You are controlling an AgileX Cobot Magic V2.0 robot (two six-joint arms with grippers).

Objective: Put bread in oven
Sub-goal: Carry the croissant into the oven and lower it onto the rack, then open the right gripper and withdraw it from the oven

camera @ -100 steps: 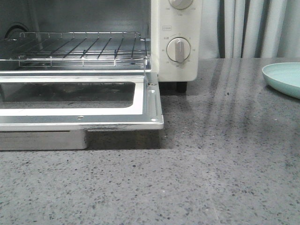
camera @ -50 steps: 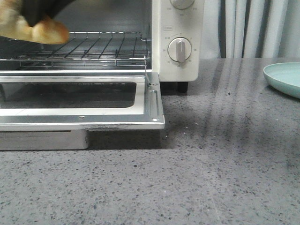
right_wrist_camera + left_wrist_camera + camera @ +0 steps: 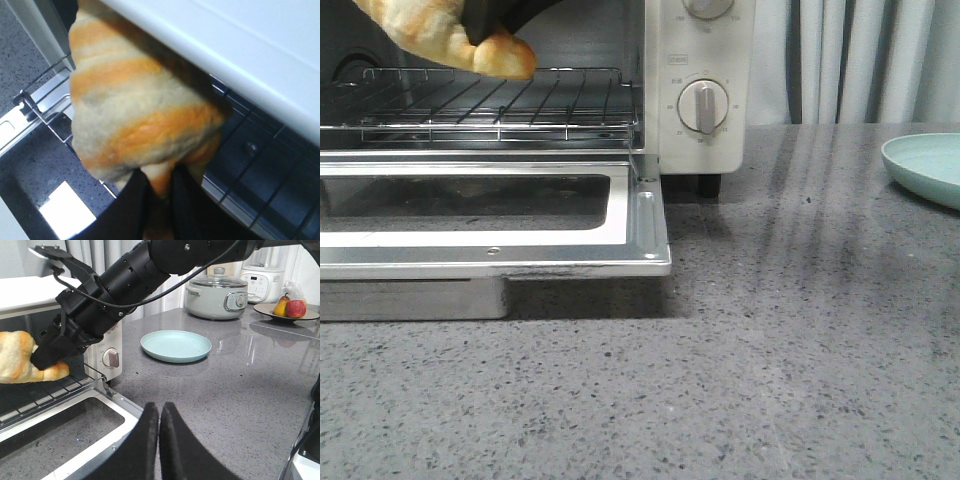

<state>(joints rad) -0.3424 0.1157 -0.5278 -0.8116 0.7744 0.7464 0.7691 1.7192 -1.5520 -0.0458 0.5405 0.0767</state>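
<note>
The bread [image 3: 450, 38], a golden-brown roll with cream stripes, hangs just above the wire rack [image 3: 520, 105] at the mouth of the cream-white oven [image 3: 700, 90]. My right gripper [image 3: 159, 187] is shut on it; the bread [image 3: 135, 110] fills the right wrist view. In the left wrist view the bread [image 3: 20, 362] sits at the oven opening, held by the black right arm [image 3: 130, 280]. The oven door [image 3: 490, 215] lies open and flat. My left gripper [image 3: 159, 412] is open and empty, above the counter beside the door's corner.
A pale green plate [image 3: 930, 165] lies on the grey counter to the right; it also shows in the left wrist view [image 3: 175, 345]. A rice cooker [image 3: 215, 297], a white appliance [image 3: 262, 275] and a plate of fruit [image 3: 287, 310] stand far off.
The bread, held by my right gripper, has come into the front view from the upper left and moved right, over the rack's front. Earlier it was out of view.
</note>
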